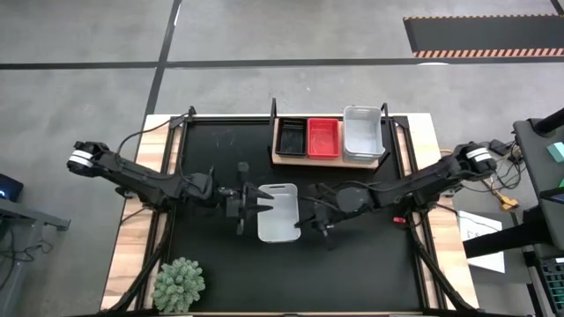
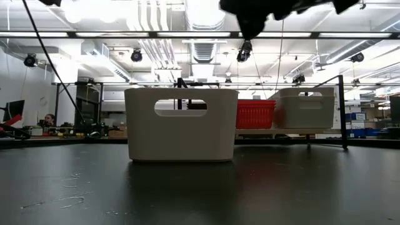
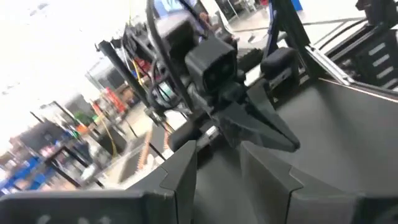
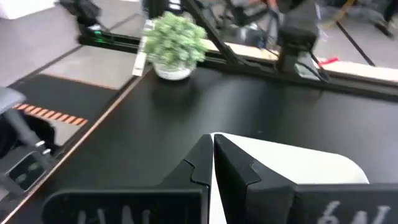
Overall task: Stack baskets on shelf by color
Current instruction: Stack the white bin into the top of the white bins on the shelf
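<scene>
A translucent white basket point(image 1: 278, 212) point(image 2: 181, 125) stands by its bottom on the black mat at mid-table. My left gripper point(image 1: 254, 204) point(image 3: 219, 149) hovers open over the basket's left edge. My right gripper point(image 1: 307, 214) point(image 4: 212, 140) hovers shut over its right edge, with the basket's white rim point(image 4: 292, 162) below its fingers. In the low view no finger shows beside the basket; only dark arm parts point(image 2: 250, 19) show high above it. On the wooden shelf point(image 1: 326, 162) at the far edge, black point(image 1: 291, 136), red point(image 1: 322, 137) point(image 2: 255, 114) and white point(image 1: 362, 134) point(image 2: 304, 109) baskets stand side by side.
A spiky green plant point(image 1: 179, 283) point(image 4: 177, 38) stands at the mat's near left corner. The shelf's black rods point(image 2: 342, 112) rise at its corners. Bare mat lies between the shelf and the white basket, and toward the near edge. A person sits far behind the table point(image 2: 49, 120).
</scene>
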`<state>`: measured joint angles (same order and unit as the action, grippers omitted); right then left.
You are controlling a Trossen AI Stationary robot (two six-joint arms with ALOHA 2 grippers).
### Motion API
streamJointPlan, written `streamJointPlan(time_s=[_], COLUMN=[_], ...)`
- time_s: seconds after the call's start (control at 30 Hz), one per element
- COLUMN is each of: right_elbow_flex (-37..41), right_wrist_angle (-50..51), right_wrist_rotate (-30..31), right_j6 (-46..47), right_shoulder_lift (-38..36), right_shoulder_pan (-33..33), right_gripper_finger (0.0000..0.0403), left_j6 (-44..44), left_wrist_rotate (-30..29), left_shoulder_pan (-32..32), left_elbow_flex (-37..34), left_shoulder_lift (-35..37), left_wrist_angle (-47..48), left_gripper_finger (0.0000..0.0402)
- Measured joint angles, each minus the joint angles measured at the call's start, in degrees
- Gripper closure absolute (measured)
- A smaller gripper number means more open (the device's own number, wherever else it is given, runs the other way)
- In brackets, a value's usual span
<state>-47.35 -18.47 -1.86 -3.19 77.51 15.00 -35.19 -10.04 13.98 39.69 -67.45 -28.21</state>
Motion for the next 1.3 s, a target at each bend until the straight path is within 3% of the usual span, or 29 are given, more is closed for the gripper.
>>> streamJointPlan(time_s=[0.3, 0.5, 0.83, 1.0, 1.3], right_elbow_flex=[-10.7, -17.7, -30.1, -32.4, -32.0], right_wrist_angle=[13.6, 22.8, 36.0, 38.6, 39.4], right_wrist_rotate=[8.5, 9.5, 9.2, 8.9, 7.6], right_j6=[2.2, 2.8, 10.7, 10.7, 10.6], right_shoulder_lift=[8.0, 13.3, 21.2, 22.8, 24.0], right_shoulder_pan=[0.0, 0.0, 0.1, 0.4, 0.4], right_gripper_finger=[0.0394, 0.0382, 0.0268, 0.0213, 0.0191], left_j6=[5.2, 7.9, 8.0, 8.1, 8.0], left_wrist_rotate=[-0.1, -0.1, -0.1, -0.1, -0.1], left_shoulder_pan=[0.6, 0.9, 1.1, 1.1, 1.1], left_elbow_flex=[-4.1, -5.2, -7.3, -7.2, -7.3], left_shoulder_lift=[5.1, 6.8, 8.6, 8.9, 8.9], left_wrist_angle=[0.8, -0.2, 0.2, 0.1, 0.2], left_gripper_finger=[0.0293, 0.0293, 0.0293, 0.0293, 0.0293])
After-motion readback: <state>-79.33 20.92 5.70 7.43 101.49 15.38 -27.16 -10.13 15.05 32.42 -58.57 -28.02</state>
